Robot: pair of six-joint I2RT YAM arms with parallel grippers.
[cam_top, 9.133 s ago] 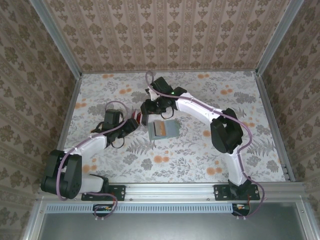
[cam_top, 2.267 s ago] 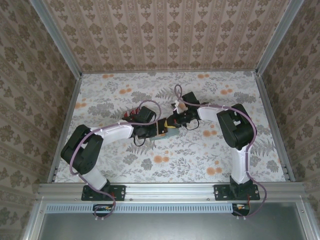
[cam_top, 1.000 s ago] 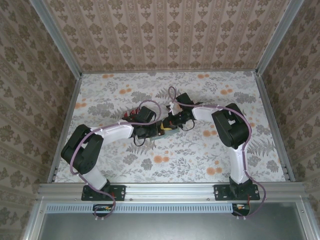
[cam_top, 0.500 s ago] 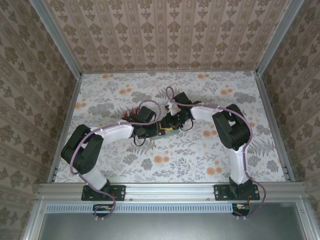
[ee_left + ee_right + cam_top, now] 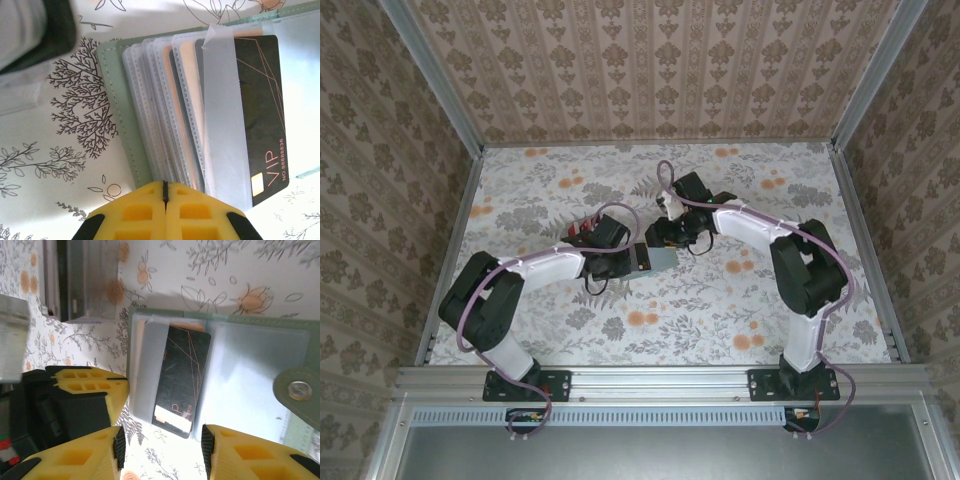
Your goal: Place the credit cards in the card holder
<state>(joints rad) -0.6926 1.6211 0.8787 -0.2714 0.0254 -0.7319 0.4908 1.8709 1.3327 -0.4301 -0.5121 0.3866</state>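
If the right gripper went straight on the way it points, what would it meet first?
Likely the near edge of the black VIP card, which pokes from a clear sleeve of the flat grey-green card holder, ahead of the open right gripper; depth unclear.

Table (image 5: 720,320) viewed from above and behind; card holder (image 5: 112,100) shared, at close range, by both downward wrist views.

Holder (image 5: 660,259) is boxed in at 9 o'clock by the left claw (image 5: 632,260), tips together on its edge, and at 12 by the right claw (image 5: 672,236), jaws apart. Right arm (image 5: 750,225) arcs across 1 to 3. Surface (image 5: 650,320) lies open from 4 to 7 o'clock. Walls (image 5: 650,70) stand well apart.
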